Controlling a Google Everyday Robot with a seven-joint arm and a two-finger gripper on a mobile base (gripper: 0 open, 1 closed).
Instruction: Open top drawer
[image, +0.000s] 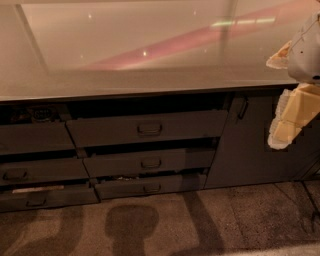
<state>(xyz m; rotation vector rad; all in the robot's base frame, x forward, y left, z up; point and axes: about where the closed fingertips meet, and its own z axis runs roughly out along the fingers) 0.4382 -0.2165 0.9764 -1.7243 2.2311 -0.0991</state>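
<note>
Currently: gripper off right, top drawer at centre

Gripper (286, 120) is hanging at the far right edge of view, pale yellow and blocky, just under the white arm housing (307, 55). It is showing in front of the right part of the dark cabinet door (250, 145); can't tell whether it is touching the door. It is open, and nothing is showing in its hold.

Top drawer (195, 125) is sitting under the grey countertop (125, 50), mid-frame, well apart from the gripper and to its left. The cabinet door and its vertical handle (243, 108) are lying between the two. The drawer's small rectangular pull (149, 129) is sitting at the middle of the front, roughly level with the gripper. A dark gap is showing between the drawer front and the counter edge; how far out it is standing can't be told.

Two narrower drawer fronts (150, 162) (150, 187) are stacking below it, and more drawers (30, 137) are running along the left. A rounded shadow (131, 220) is falling on the speckled floor (240, 220) near the bottom.
</note>
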